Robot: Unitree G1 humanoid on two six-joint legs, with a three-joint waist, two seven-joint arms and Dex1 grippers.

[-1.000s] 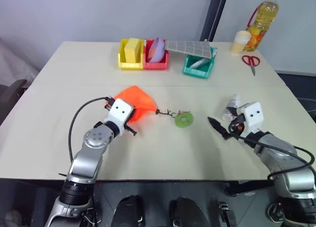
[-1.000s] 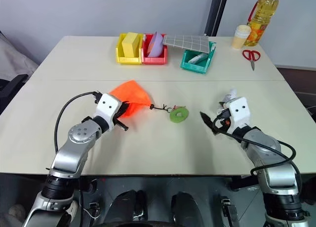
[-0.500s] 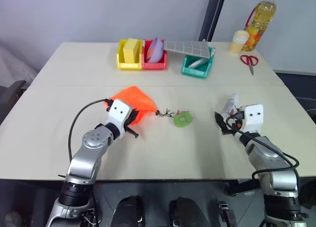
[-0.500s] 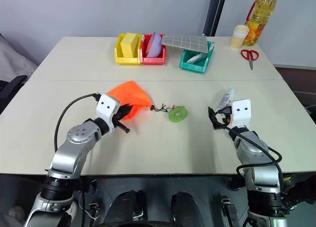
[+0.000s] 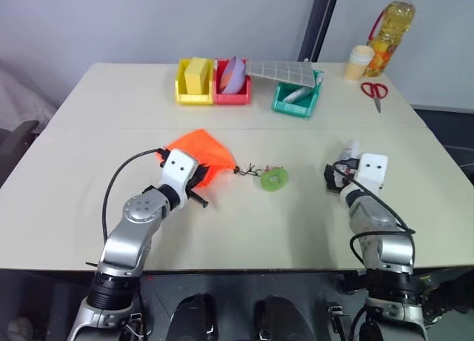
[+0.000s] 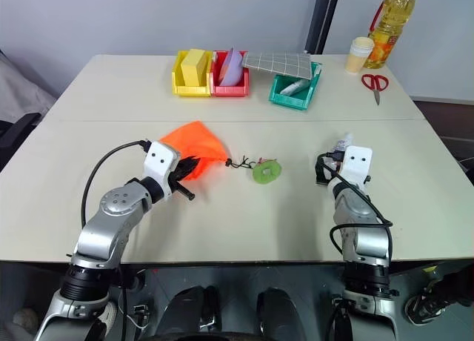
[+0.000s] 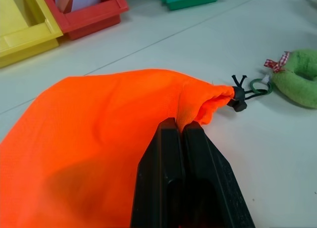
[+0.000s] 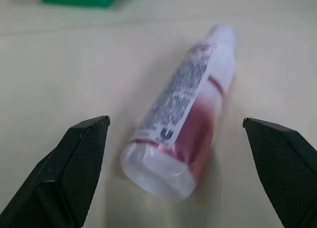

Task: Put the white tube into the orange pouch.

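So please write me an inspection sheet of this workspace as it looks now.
Surface: beige table, seam across it.
Job's things: white tube lying flat; orange pouch gathered at its mouth.
Clutter: green ring, three bins, oil bottle, cup, scissors.
End effectors: left end effector shut on orange pouch; right end effector open, straddling the tube.
Cables: black cable on left arm.
Surroundings: grey wall.

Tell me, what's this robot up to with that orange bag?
It is getting ready to put a small tube into the bag. Its left gripper is shut on the edge of the orange pouch, pinching the fabric near the drawstring mouth. Its right gripper is wide open, with the white tube lying on the table between its fingers, not yet grasped.
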